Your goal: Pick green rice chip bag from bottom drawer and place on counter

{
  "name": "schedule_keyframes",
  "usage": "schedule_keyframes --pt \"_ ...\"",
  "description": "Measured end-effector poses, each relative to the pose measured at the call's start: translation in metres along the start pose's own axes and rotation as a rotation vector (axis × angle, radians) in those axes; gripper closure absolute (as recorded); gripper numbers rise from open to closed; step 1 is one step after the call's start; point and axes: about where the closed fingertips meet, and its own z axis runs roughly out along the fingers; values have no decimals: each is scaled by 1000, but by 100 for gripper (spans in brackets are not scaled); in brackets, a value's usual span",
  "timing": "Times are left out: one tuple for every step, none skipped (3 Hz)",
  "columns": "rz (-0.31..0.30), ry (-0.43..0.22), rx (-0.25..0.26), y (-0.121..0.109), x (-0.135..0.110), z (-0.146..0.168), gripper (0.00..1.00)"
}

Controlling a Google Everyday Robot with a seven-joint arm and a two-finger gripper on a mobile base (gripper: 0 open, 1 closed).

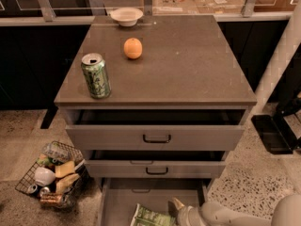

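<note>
We see only the top strip of the green rice chip bag [151, 217]; the lower frame edge cuts off the rest. It lies on the floor of the bottom drawer [136, 194], which is pulled out below the bench's front edge, and sits about midway across the tray. The tool [178, 211] sits low in the same drawer, just beside the bag on its right. Much of it, and of the pale arm [235, 215] behind it, runs out of view. The tool is released, but we cannot tell whether it touches the bag.

The two upper drawers [155, 136] stand slightly open, their insides too dark to read.

On the bench [188, 65], a green can [96, 75] stands upright near the front left corner. An orange [133, 48] lies behind it, and a white bowl [126, 16] sits at the back edge. The bench's right half, out to the front right corner, is open surface. A wire basket [51, 175] of clutter sits on the floor off the front left corner.
</note>
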Motion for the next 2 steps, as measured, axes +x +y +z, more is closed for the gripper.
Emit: schedule_keyframes --pt "-23 -68 -45 16 -12 28 0" --pt "-43 -62 -87 31 -17 57 0"
